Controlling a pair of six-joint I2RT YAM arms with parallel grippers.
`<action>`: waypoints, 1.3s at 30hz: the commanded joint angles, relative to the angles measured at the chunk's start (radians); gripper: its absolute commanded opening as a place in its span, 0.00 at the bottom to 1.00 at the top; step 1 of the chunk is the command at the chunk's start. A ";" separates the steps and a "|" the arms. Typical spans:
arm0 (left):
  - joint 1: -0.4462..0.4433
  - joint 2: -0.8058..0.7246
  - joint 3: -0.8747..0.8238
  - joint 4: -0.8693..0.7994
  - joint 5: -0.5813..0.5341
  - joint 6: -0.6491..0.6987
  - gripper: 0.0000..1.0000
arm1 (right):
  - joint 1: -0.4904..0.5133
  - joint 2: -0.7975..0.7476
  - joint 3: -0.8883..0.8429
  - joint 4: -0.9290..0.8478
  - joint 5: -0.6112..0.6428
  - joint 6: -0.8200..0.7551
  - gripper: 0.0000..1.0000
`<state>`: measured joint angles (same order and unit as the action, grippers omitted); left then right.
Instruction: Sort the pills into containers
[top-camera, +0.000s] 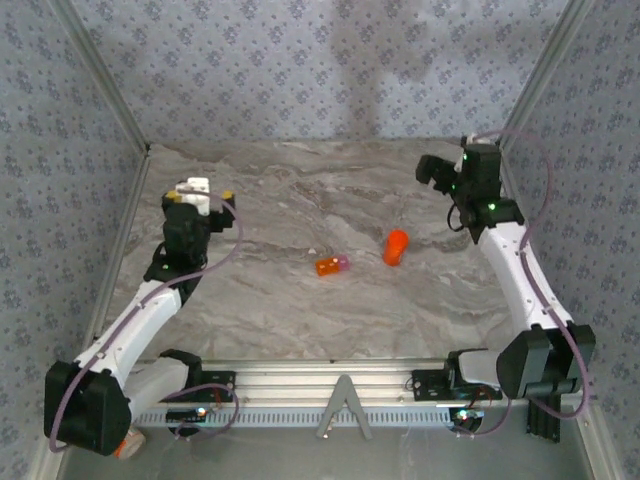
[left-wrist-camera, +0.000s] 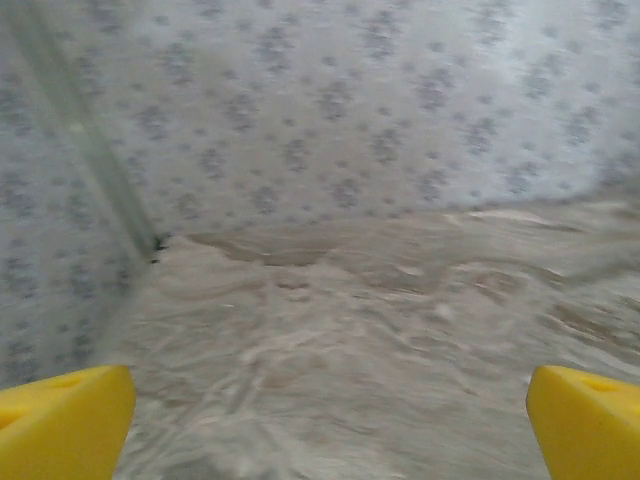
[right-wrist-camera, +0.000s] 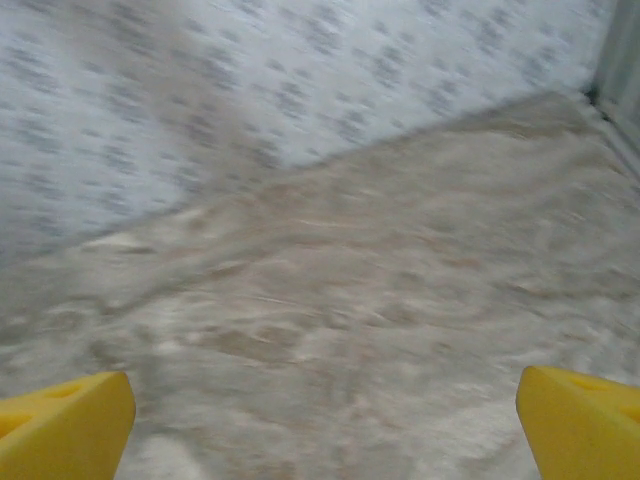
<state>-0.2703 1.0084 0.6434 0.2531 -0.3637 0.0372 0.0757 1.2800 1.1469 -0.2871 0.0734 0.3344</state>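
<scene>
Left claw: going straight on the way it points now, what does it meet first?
The left claw would probably meet the patterned wall behind the table top first; depth is unclear. The way there looks free.

an orange bottle and a tiny orange box with a pink end sit mid-counter, near each other but apart, the box to the left. the left arm reaches along the left side and the right arm toward the far right corner, both well apart from them.
</scene>
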 joint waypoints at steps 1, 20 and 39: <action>0.067 -0.015 -0.082 0.108 -0.015 -0.006 1.00 | -0.045 -0.013 -0.159 0.218 0.107 -0.057 1.00; 0.168 0.429 -0.322 0.652 0.167 0.030 1.00 | -0.091 0.246 -0.798 1.199 0.064 -0.336 1.00; 0.302 0.529 -0.223 0.550 0.348 -0.071 1.00 | -0.088 0.259 -0.764 1.132 -0.013 -0.356 1.00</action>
<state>0.0326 1.5448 0.4088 0.8062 -0.0372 -0.0200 -0.0139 1.5391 0.3653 0.8429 0.0662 -0.0025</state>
